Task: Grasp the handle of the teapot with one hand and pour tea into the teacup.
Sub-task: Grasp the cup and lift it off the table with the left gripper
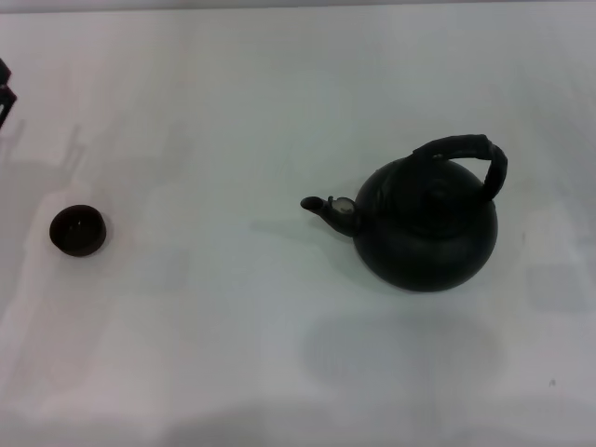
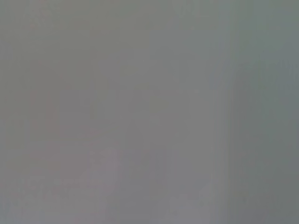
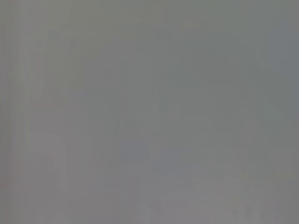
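The teapot (image 1: 428, 223), round and matte black, stands upright on the white table at the right of the head view. Its short spout (image 1: 326, 207) with a dark tip points left toward the teacup (image 1: 77, 230). The ribbed black handle (image 1: 466, 154) arches over its lid, and nothing touches it. The small dark teacup sits far to the left, well apart from the pot. A dark piece of my left gripper (image 1: 5, 91) shows at the left edge, behind the cup. My right gripper is out of view. Both wrist views show only plain grey.
The white table (image 1: 233, 112) stretches wide between cup and pot and behind them. Soft shadows lie along the front edge and below the teapot.
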Robot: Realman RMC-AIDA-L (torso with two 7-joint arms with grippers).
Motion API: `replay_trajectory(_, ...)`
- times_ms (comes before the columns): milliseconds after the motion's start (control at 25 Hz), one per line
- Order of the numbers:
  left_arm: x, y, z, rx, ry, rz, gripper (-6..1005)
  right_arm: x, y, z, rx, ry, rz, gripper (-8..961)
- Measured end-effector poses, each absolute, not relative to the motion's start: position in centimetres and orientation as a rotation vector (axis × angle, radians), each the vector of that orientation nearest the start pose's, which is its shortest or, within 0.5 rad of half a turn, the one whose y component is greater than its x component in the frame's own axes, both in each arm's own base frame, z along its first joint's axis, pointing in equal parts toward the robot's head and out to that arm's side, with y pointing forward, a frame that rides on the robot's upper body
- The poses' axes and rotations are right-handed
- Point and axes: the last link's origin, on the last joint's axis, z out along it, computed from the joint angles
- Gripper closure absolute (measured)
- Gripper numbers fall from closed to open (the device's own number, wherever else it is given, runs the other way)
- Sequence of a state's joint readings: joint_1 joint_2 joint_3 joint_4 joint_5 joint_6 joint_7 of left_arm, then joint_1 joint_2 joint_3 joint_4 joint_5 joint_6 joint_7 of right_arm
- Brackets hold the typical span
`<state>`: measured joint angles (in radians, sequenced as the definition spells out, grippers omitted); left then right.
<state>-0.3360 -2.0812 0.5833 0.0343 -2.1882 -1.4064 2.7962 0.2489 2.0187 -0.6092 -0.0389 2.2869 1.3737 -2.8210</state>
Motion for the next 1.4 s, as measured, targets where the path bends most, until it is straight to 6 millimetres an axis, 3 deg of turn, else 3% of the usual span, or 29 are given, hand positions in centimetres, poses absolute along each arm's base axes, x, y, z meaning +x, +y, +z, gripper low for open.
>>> replay_trajectory(720,-35.2,27.9,1.3,-1.575,-0.543,-0.866,207,40.4,25.2,4.6,-1.484,0.565,0.620,190)
replay_trajectory(1000,-35.0,28.4,0.7,-1.652,-0.563,-0.854,204,40.4,25.1,4.5,-1.486,0.569,0.624,190)
replay_trajectory(1400,-35.2,31.3,3.2,-1.834,-0.642,-0.820,199,40.5,25.2,4.1,-1.505,0.584,0.605,191)
